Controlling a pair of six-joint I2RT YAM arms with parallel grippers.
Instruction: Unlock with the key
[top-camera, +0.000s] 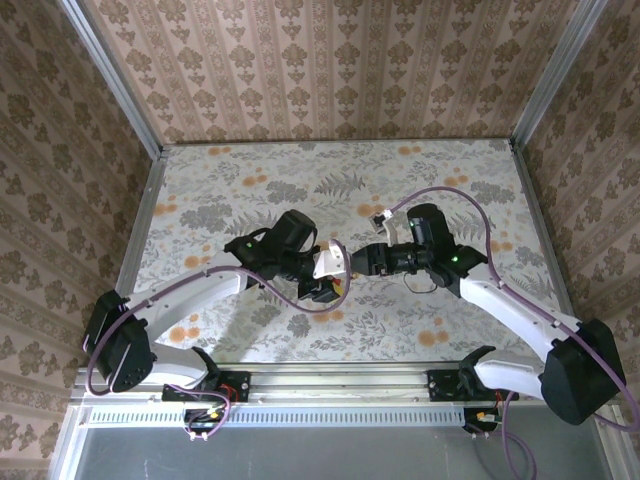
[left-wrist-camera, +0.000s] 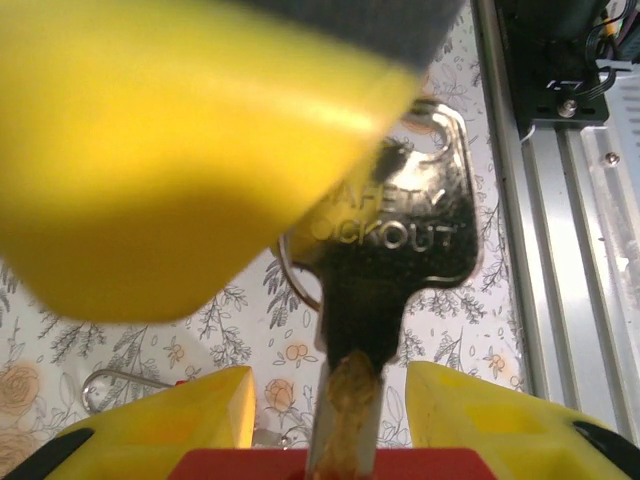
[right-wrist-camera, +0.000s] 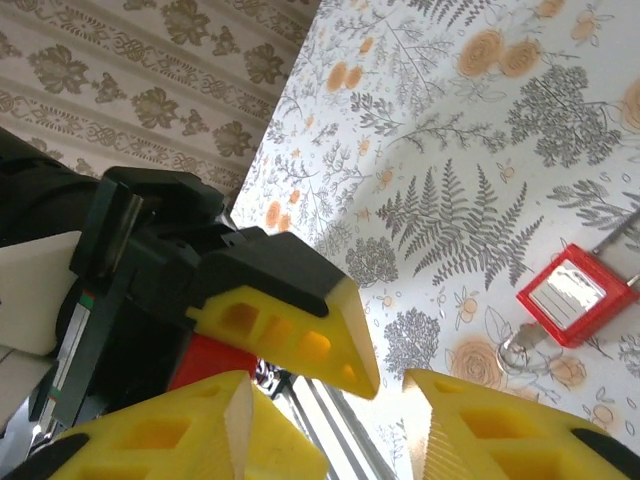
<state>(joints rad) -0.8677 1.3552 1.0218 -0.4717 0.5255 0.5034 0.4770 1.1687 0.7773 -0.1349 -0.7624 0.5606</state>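
Observation:
The key (left-wrist-camera: 392, 235), dark with "SAFETY LOCKOUT" on its head and a ring (left-wrist-camera: 288, 282) through it, stands with its blade pushed into a red padlock (left-wrist-camera: 330, 465). My left gripper (left-wrist-camera: 328, 375) is shut on that padlock, one yellow finger (left-wrist-camera: 195, 420) on each side. A blurred yellow finger (left-wrist-camera: 180, 150) of my right gripper lies against the upper left of the key's head. In the right wrist view my right gripper (right-wrist-camera: 325, 385) is open, just in front of the left gripper's finger (right-wrist-camera: 285, 315) and the held padlock (right-wrist-camera: 205, 362). Over mid-table the left gripper (top-camera: 338, 268) and right gripper (top-camera: 360, 262) meet.
A second red padlock (right-wrist-camera: 570, 297) lies on the flowered table (right-wrist-camera: 470, 150) with a metal ring (right-wrist-camera: 518, 345) beside it. A wire shackle (left-wrist-camera: 110, 385) lies on the cloth below the left gripper. An aluminium rail (top-camera: 330, 380) runs along the near edge, and patterned walls (top-camera: 330, 70) enclose the table.

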